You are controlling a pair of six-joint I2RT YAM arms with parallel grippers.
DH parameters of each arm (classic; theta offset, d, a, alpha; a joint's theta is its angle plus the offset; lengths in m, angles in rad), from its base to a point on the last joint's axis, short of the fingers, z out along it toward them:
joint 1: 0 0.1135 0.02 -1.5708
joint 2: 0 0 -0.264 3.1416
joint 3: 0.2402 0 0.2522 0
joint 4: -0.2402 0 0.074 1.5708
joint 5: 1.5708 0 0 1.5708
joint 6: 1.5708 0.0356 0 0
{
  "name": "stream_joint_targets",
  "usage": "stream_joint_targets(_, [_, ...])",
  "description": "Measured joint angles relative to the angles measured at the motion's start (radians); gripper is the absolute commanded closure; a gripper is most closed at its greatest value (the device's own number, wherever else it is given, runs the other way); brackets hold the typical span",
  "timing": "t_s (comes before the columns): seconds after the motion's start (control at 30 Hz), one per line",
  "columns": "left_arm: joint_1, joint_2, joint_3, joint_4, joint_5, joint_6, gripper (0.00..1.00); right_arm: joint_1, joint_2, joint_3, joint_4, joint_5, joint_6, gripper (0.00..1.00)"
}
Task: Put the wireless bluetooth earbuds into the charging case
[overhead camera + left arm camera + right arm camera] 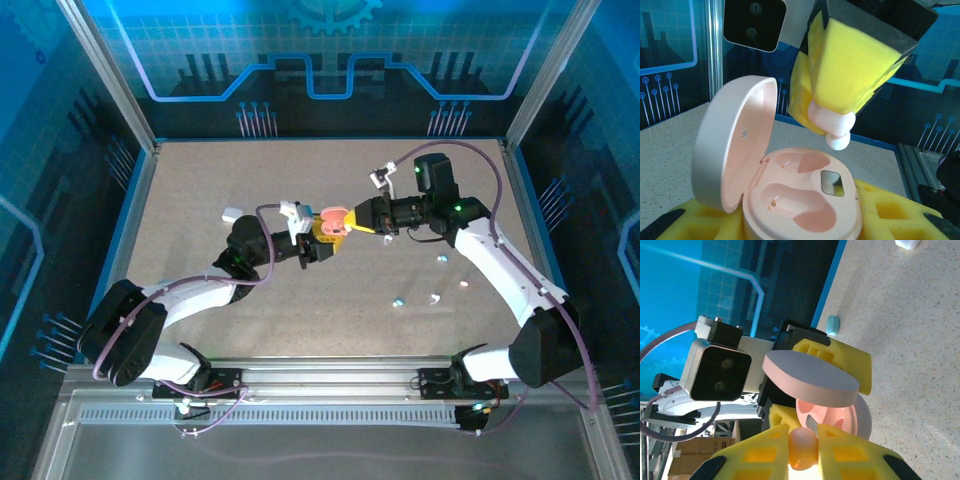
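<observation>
From above, the left gripper and right gripper met mid-table, their tips hiding little of the pink charging case. Four loose earbuds lay near the right arm, and one white case sat well apart.

At the left wrist, yellow fingers, cut off below, clamped the open case with its two empty wells. One pink earbud hung just above, pinched by the right gripper.

At the right wrist, the lid hid most of the wells. One light-blue piece lay beyond, and a white object was cropped at the top edge.

speckled beige tabletop, blue circuit-patterned wall panels, silver frame posts at corners
</observation>
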Motion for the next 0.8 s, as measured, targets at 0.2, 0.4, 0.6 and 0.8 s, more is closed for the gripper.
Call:
stream_joint_targets(0.2, [-0.003, 0.010, 0.002, 0.000, 0.001, 0.000, 0.60, 0.010, 0.000, 0.000, 0.000, 0.027, -0.004, 0.83])
stream_joint_targets(0.4, [-0.003, 0.016, 0.003, 0.001, 0.008, -0.002, 0.60, 0.021, 0.000, 0.005, -0.010, 0.060, -0.017, 0.82])
stream_joint_targets(0.6, [-0.004, 0.017, 0.003, 0.003, 0.011, -0.003, 0.60, 0.031, 0.002, 0.022, -0.043, 0.116, -0.056, 0.82])
stream_joint_targets(0.8, [-0.004, 0.028, 0.003, 0.003, 0.016, -0.004, 0.60, 0.041, 0.002, 0.026, -0.074, 0.167, -0.092, 0.81])
